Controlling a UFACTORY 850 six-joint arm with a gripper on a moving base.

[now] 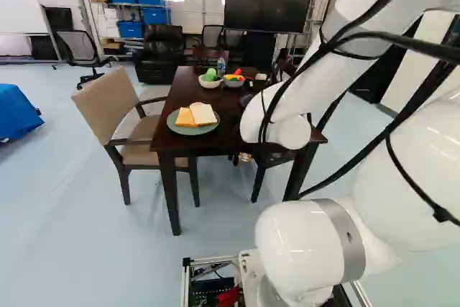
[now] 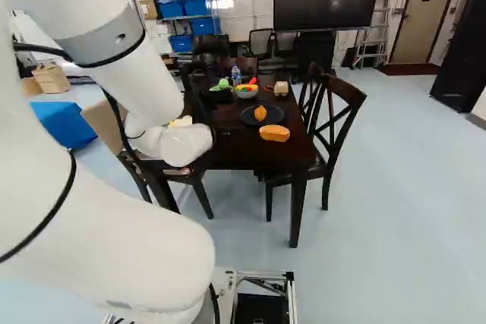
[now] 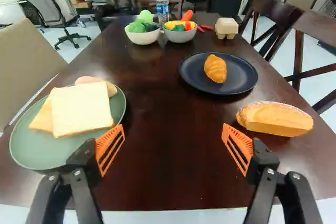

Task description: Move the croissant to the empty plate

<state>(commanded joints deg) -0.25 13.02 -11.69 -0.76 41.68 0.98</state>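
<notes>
Claw (image 2: 206,98): spread wide. Croissant (image 3: 216,68): one, on dark plate (image 3: 244,72), ahead of claw. Bread slices (image 3: 82,109): on green plate (image 3: 31,148), left of claw. Bread loaf (image 3: 275,119): ahead, right.

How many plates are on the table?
2. The green plate sits under the square bread slice, and the dark plate sits under the croissant, near the long loaf.
</notes>
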